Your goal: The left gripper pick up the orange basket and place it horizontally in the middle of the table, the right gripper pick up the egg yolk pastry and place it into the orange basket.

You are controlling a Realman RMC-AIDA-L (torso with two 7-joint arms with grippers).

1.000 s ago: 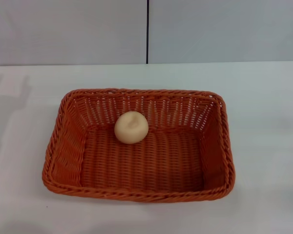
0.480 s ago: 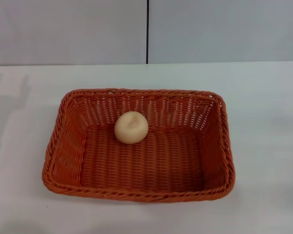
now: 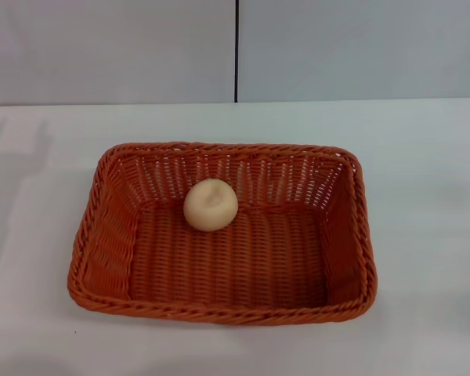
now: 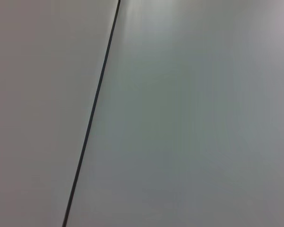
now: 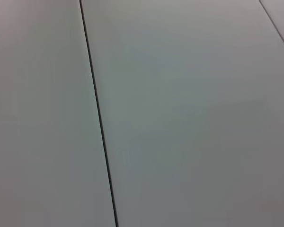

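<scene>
The orange basket [image 3: 110, 235] lies lengthwise across the middle of the white table [image 3: 423, 157] in the head view. Inside it, toward the far wall and a little left of centre, rests the pale round egg yolk pastry [image 3: 210, 204]. Neither the left gripper nor the right gripper shows in any view. Both wrist views hold only a plain grey panelled wall with a dark seam.
A grey wall with a vertical dark seam [image 3: 236, 51] stands behind the table's far edge. Bare white tabletop surrounds the basket on every side.
</scene>
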